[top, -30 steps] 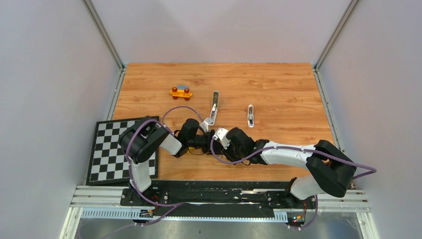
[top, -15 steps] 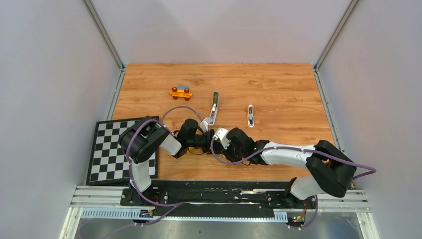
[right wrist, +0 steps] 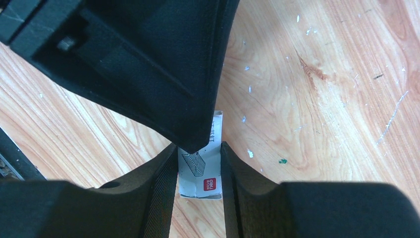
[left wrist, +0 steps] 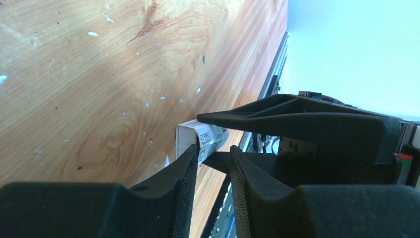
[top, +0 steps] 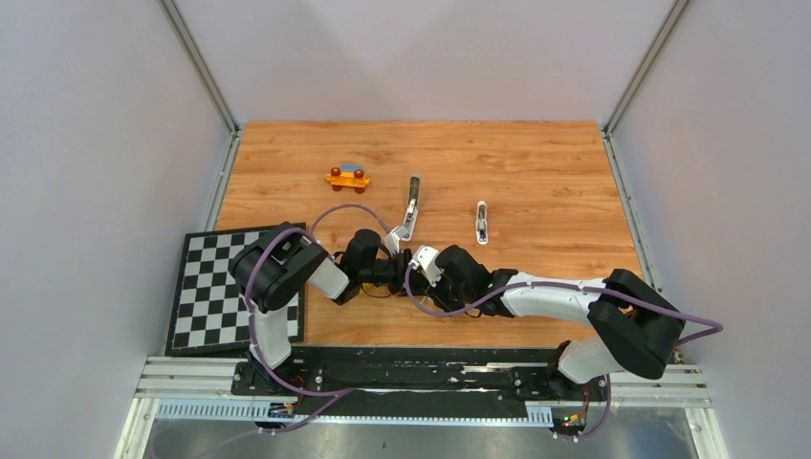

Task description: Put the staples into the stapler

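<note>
Right fingers (right wrist: 171, 161) clamp white box (right wrist: 200, 178); left fingers (left wrist: 190, 159) slightly apart beside it; stapler (top: 412, 204) beyond.

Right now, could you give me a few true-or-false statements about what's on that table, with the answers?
1. The white box sits between the right arm's jaws. True.
2. The orange toy lies on the checkerboard. False: it lies on the wooden table, apart from the board.
3. The left arm and the right arm meet near the table's middle. True.
4. The box is plain, without print. False: it carries red print.
</note>
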Robot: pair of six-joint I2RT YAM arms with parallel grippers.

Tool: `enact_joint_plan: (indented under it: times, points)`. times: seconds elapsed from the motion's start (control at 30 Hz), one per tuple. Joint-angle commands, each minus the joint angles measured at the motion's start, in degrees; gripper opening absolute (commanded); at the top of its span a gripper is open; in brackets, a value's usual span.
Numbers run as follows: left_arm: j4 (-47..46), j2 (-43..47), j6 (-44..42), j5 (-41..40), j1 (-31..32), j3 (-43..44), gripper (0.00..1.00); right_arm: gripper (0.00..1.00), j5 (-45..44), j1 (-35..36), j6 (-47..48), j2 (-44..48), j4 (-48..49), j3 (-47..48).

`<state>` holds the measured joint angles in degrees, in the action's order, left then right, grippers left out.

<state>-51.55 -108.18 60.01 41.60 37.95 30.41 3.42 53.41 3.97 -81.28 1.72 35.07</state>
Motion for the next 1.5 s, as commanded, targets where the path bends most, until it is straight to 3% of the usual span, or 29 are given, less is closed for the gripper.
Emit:
enact_joint_plan:
  times: [0.0, 0.23, 0.73, 1.07, 1.47]
  points:
    - [0.0, -1.9, -0.9, 1.7, 1.2, -0.3, 0.33, 0.36, 1.2, 1.1, 0.8, -2.3, 2.1, -1.1]
    - [-5.4, -2.0, 3.1, 3.2, 1.6, -1.4, 0.32, 0.37, 1.4, 1.1, 1.0, -2.8, 2.0, -0.9]
    - [11.9, 2.8, -8.1, -2.4, 1.4, 1.1, 0.35, 0.36, 1.9, 1.1, 1.2, -1.9, 1.9, -2.1]
    - [-2.7, 0.3, 1.0, 1.5, 1.5, -2.4, 0.32, 0.36, 2.3, 1.1, 1.4, -2.4, 2.9, -2.2]
    - [-9.9, -1.5, 5.1, 2.9, 1.5, -2.9, 0.26, 0.36, 4.2, 1.1, 1.8, -2.9, 4.4, -2.3]
